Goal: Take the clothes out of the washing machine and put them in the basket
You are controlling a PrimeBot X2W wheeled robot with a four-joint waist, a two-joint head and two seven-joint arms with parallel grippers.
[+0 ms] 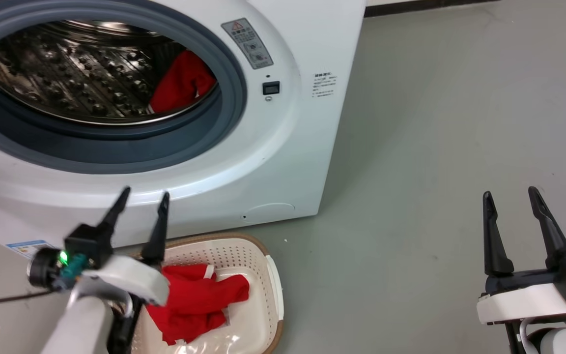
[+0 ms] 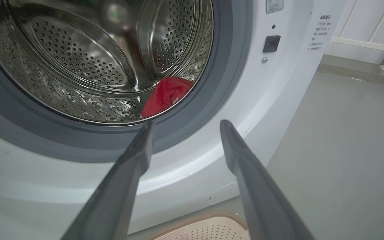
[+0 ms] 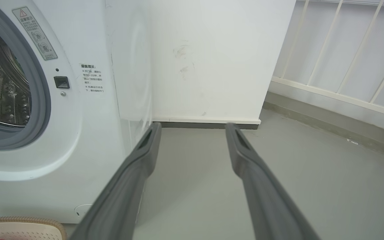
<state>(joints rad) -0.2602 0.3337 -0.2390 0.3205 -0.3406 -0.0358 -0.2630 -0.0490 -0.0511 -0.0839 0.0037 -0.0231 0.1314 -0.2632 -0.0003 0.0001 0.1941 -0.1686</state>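
Nearest the robot, at the lower left of the head view, the left tool [image 1: 146, 192] is hanging above the near left part of the basket [image 1: 274, 275]. Its two dark fingers are standing apart and gripping nothing, with their tips pointing at the lower front of the washing machine [image 1: 283, 162]. At the lower right, the right tool [image 1: 510, 192] is hovering over bare grey floor [image 1: 435, 147], well apart from both basket and machine, its fingers likewise spread and empty. The basket is sitting on the floor just beside the machine's bottom front edge, and the first red garment [image 1: 194, 300] is lying crumpled inside it, toward its left half, with a strip of white trim showing at its upper edge. Beyond the basket, the machine's round opening is standing uncovered, with the grey gasket [image 1: 116, 147] ringing it and the perforated steel drum [image 1: 67, 69] gleaming within. The second red garment [image 1: 182, 81] is resting low in the drum against its right side, close behind the gasket's inner lip. Right of the opening, a warning sticker [image 1: 247, 43] is showing on the white front panel. Farthest off, in the right wrist view, a white wall [image 3: 212, 66] is rising past the machine's side.
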